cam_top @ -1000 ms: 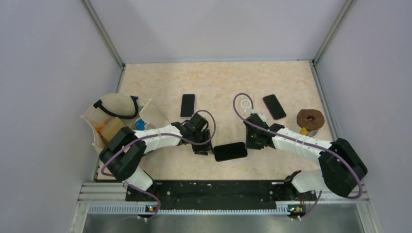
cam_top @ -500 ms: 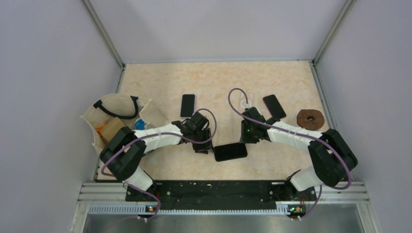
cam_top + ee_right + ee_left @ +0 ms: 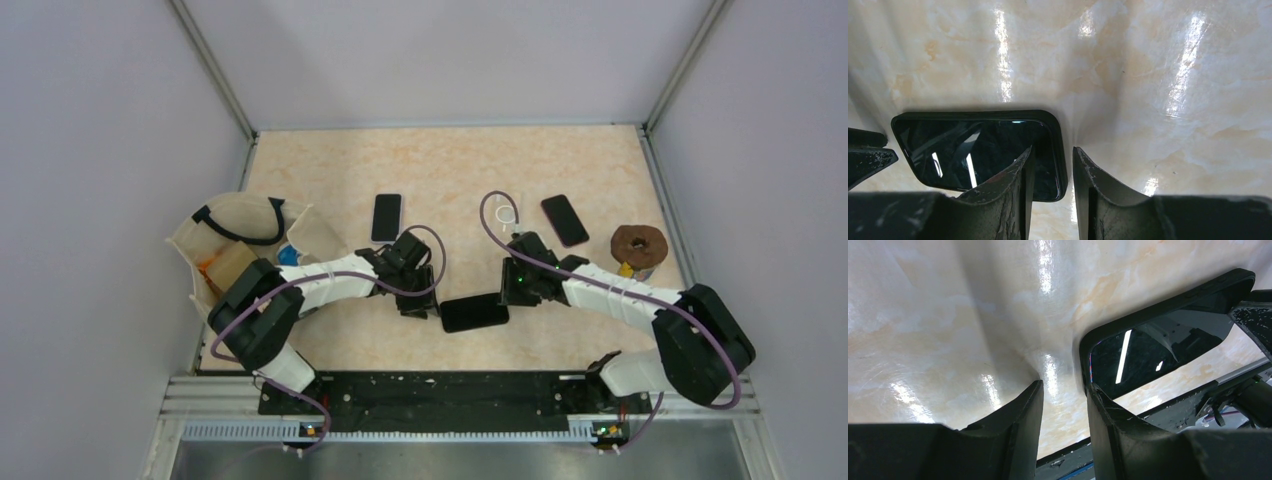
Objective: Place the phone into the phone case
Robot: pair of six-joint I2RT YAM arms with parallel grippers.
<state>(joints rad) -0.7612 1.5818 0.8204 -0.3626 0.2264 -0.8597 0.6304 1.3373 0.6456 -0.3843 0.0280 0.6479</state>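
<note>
Phone [image 3: 474,312] is seen in its case [image 3: 1061,150] on the counter [image 3: 450,170], job prob. done; left gripper [image 3: 1064,390] & right gripper [image 3: 1052,150] are opened a bit, nothing held.

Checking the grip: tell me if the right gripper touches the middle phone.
Cannot tell. Right wrist view: the right gripper straddles the phone at its edge; contact hidden.

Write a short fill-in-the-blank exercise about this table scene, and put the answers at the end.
The glossy black phone lies flat between the left gripper and the right gripper, both of which are ____. The brown ring-shaped doughnut stands near the beige marbled table's ____ edge. The cream fabric bag lies on the table's ____ side.
Answers: open; right; left.
</note>
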